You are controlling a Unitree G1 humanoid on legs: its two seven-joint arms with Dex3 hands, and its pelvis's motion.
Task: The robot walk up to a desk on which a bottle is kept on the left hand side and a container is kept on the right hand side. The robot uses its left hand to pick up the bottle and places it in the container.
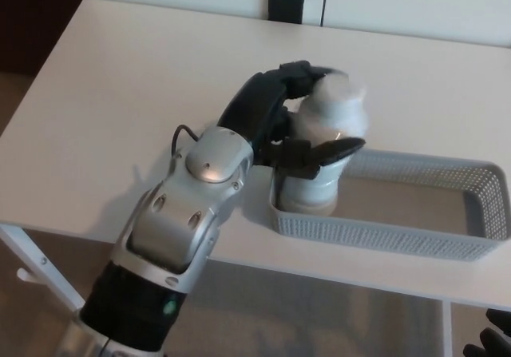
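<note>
A white bottle [323, 145] with a white cap stands upright at the left end of the grey mesh container [399, 233], its base down inside the basket. My left hand [275, 125] is opening to release the bottle, with black fingers [319, 151] still around its body. The bottle's top is blurred. My right hand [497, 341] shows only as black fingertips at the bottom right corner, below the desk edge.
The white desk [120, 109] stretches to the left and back. A black block [285, 5] sits at the desk's far edge by the wall. A white desk leg [40, 273] stands at the lower left.
</note>
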